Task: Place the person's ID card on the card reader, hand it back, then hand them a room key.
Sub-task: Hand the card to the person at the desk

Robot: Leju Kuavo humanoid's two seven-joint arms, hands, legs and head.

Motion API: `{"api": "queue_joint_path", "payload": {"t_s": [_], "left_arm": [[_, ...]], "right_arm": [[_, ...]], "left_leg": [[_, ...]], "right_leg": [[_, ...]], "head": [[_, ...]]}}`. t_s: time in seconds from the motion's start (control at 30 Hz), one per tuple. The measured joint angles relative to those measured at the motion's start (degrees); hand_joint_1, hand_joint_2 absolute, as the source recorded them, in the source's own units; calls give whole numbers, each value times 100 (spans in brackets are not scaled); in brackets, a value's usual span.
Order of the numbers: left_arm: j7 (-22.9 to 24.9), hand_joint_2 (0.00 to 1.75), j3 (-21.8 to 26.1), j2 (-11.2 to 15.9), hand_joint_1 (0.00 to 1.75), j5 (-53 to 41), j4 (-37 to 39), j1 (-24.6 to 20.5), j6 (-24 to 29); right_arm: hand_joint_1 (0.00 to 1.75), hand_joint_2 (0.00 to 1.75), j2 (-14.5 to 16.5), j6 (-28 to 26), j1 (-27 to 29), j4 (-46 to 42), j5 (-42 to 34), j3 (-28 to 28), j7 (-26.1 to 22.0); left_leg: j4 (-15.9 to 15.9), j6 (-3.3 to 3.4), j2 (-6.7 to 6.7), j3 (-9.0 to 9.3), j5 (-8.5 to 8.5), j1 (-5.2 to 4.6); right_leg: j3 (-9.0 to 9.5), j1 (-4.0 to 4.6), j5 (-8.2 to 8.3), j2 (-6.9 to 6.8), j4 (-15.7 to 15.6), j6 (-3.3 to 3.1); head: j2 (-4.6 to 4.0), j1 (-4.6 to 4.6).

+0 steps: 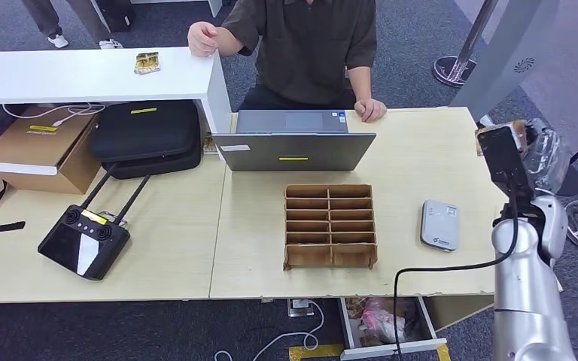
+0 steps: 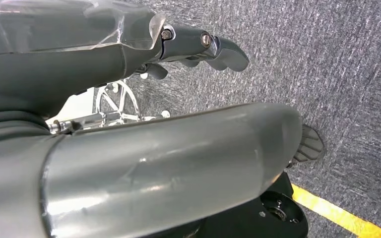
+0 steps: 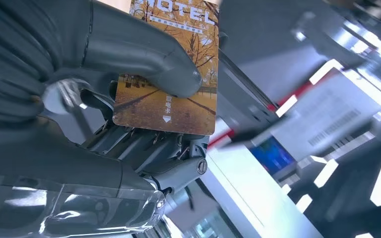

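My right hand [image 3: 129, 99] pinches a room key card [image 3: 171, 74] printed with an autumn avenue and the word HOTEL, thumb on its face and fingers behind it. In the head view that hand [image 1: 536, 147] is raised beyond the desk's right end. The grey card reader [image 1: 440, 224] lies on the desk with nothing on it. A small card [image 1: 147, 62] lies on the white counter. The person [image 1: 308, 45] sits behind the laptop, one hand [image 1: 371, 110] on the desk. My left hand [image 2: 203, 47] hangs over the carpet, holding nothing.
A brown divided card holder [image 1: 330, 226] stands mid-desk in front of an open laptop [image 1: 293, 143]. To the left are a black bag [image 1: 147, 135], a cardboard box [image 1: 38, 147] and a remote controller [image 1: 84, 241]. A drawer [image 1: 391, 320] stands open under the desk.
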Motion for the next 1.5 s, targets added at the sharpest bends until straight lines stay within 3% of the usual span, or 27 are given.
{"api": "queue_joint_path", "payload": {"t_s": [0.1,0.2,0.47,0.63,0.93,1.1,1.37,1.43,1.5], "left_arm": [[-17,0,0,0,0,4,0,-2,7],[-94,0,0,-14,0,18,0,-9,96],[-127,0,0,-35,0,11,0,-20,115],[-100,0,-57,-28,0,-238,0,-69,-92],[50,0,-263,-30,0,-496,0,-168,-179],[116,0,-343,-32,0,-540,0,-195,-202],[243,0,-373,-42,0,-612,0,-176,-211],[245,0,-374,-50,0,-617,0,-174,-215],[239,0,-374,-57,0,-608,0,-173,-215]], "right_arm": [[175,175,-7,-172,-213,-443,193,152,-59],[175,175,-4,36,-564,-753,377,387,137],[175,175,44,228,-839,-793,418,644,243],[175,175,823,168,-2107,971,576,1348,329],[175,175,1731,-336,-3242,3544,835,1519,495],[175,175,1931,-365,-3393,4155,833,1519,510],[175,175,1959,-444,-3408,4485,943,1519,528],[160,175,1965,-442,-3410,4523,971,1519,549],[72,175,1971,-433,-3413,4547,1001,1519,566]], "left_leg": [[0,0,3,-3,0,-1],[0,0,7,0,0,-1],[-1,-2,3,-1,3,1],[-1,-10,10,7,10,4],[-1,-12,3,4,11,7],[-1,-12,-3,1,11,6],[0,-11,-3,0,10,4],[0,-11,-4,-1,11,5],[0,-11,-5,-1,11,5]], "right_leg": [[-2,-1,0,2,2,0],[-1,-1,1,5,1,0],[3,1,1,1,2,0],[1,3,5,12,7,-5],[-1,6,4,7,7,-5],[-1,5,3,1,4,-5],[-1,4,4,1,2,-4],[-1,4,4,-1,2,-4],[-1,5,4,-2,3,-4]], "head": [[0,0],[0,0],[0,2],[0,0],[0,0],[0,1],[0,1],[0,1],[0,1]]}}
